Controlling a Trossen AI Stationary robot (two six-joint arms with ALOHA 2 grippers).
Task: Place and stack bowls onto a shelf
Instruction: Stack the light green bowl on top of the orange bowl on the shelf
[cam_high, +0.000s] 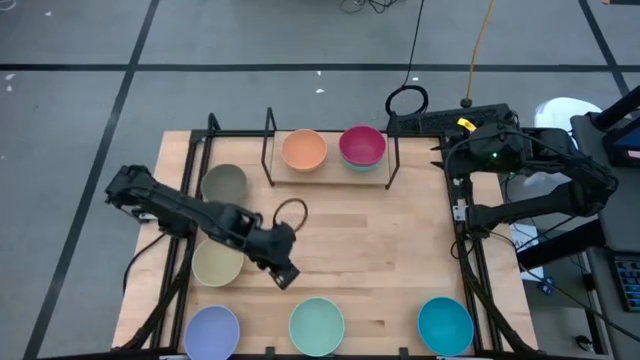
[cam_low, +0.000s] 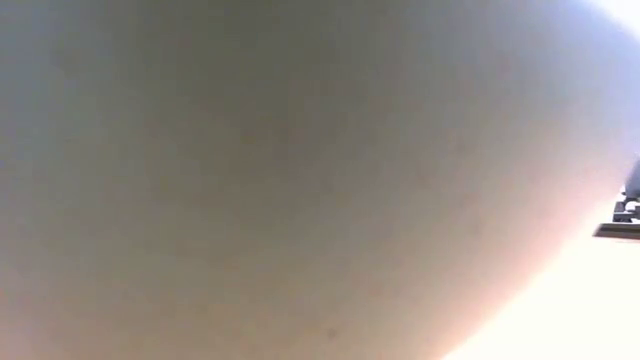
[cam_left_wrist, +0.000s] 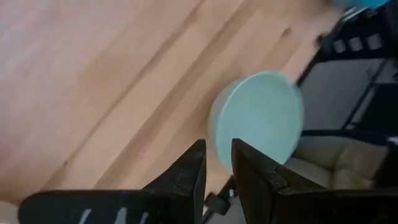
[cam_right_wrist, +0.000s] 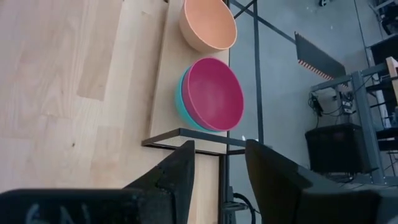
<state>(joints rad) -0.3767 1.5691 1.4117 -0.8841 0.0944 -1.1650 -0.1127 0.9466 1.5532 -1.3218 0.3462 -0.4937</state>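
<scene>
The shelf (cam_high: 331, 172) stands at the table's far edge. On its board sit an orange bowl (cam_high: 303, 150) and a magenta bowl (cam_high: 362, 145) nested in a teal one (cam_right_wrist: 182, 99). On the table rest the grey-olive (cam_high: 224, 183), pale yellow (cam_high: 217, 264), lavender (cam_high: 211, 331), mint green (cam_high: 317, 326) and second teal (cam_high: 445, 326) bowls. My left gripper (cam_high: 283, 275) hovers over the table right of the pale yellow bowl. It is open by a narrow gap and points toward the mint bowl (cam_left_wrist: 258, 118). My right gripper (cam_high: 448, 152) is open and waits right of the shelf.
Black arm frames run along the table's left and right sides (cam_high: 465, 250). A thin cable loop (cam_high: 290, 212) lies near the left arm. Bare wood (cam_high: 380, 250) stretches between the shelf and the near row of bowls. A pale surface (cam_low: 300, 180) fills the low view.
</scene>
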